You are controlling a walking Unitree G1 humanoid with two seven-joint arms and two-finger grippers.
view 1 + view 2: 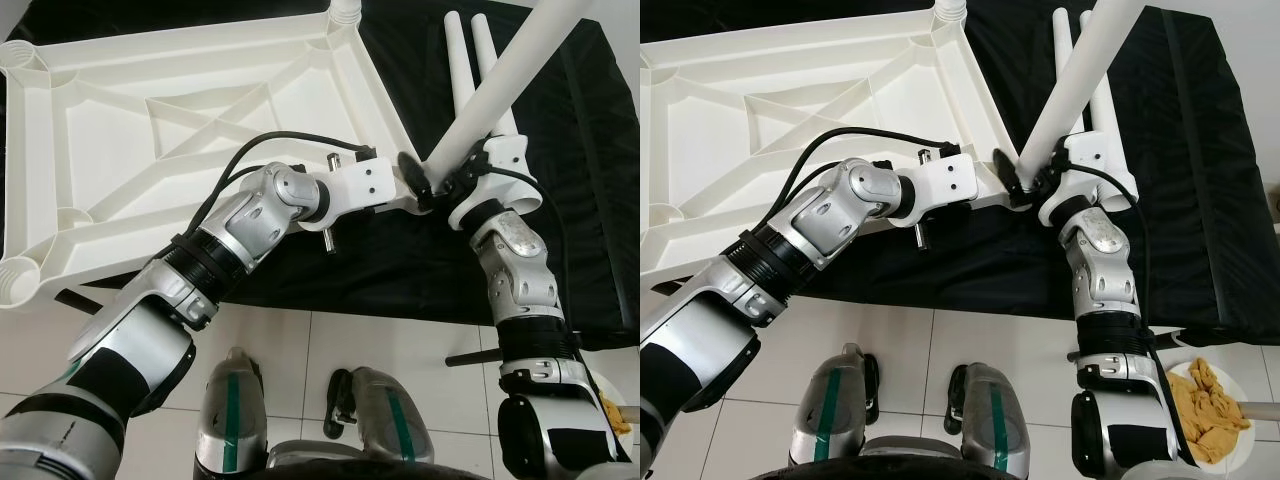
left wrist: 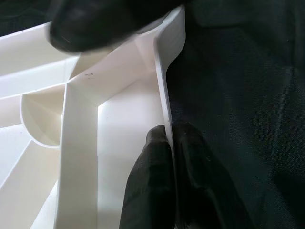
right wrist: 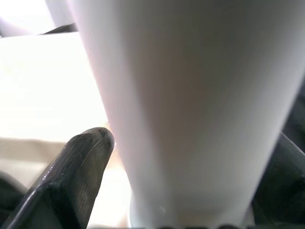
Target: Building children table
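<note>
From your head cameras you see the white plastic tabletop (image 1: 150,130) lying upside down, ribs up, on a black cloth (image 1: 590,150) spread over a table. Your left gripper (image 1: 412,172) reaches to the tabletop's near right corner. Your right gripper (image 1: 447,180) sits just beside it, holding a white table leg (image 1: 510,75) that slants up and away to the right, its lower end at that same corner. Two more legs (image 1: 470,60) lie side by side on the cloth beyond. At the lower right, a plate (image 1: 1230,385) holds a yellow rag (image 1: 1205,405).

In your left wrist view, the two black fingers (image 2: 147,186) are pinched tight on the thin edge wall of the tabletop, one on each side.

In your right wrist view, the leg stands between the fingers (image 3: 76,167), which are spread to its width and pressed against it on both sides.
</note>
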